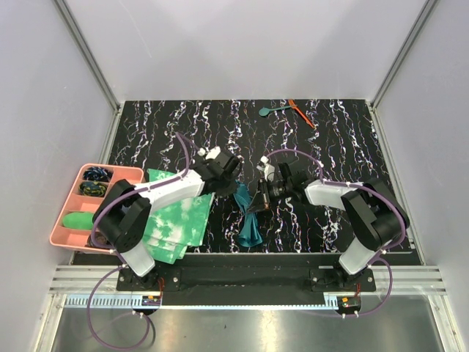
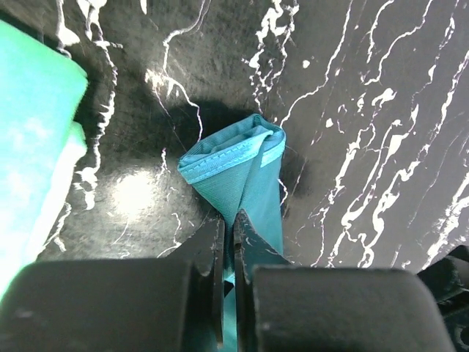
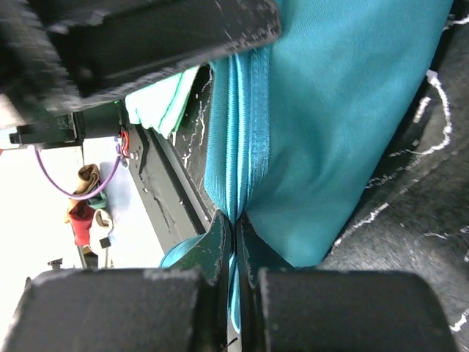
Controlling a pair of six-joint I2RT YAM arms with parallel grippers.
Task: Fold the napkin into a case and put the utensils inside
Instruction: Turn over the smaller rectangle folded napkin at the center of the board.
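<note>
The dark teal napkin [image 1: 248, 220] hangs bunched between the two arms near the table's front middle. My left gripper [image 1: 233, 183] is shut on the napkin's [image 2: 238, 172] hemmed corner, cloth pinched between its fingers [image 2: 214, 242]. My right gripper [image 1: 258, 196] is shut on the napkin's [image 3: 330, 117] hemmed edge. In the right wrist view the left gripper's black body fills the top. The utensils lie at the far edge: a teal spoon [image 1: 272, 110] and an orange-red stick [image 1: 301, 113]. No folded case shows.
A pink compartment tray [image 1: 67, 233] with small items sits at the left edge. Light green-and-white mottled cloths [image 1: 176, 220] lie next to it, under the left arm. The mat is black marble-patterned [image 1: 337, 139], between grey side walls.
</note>
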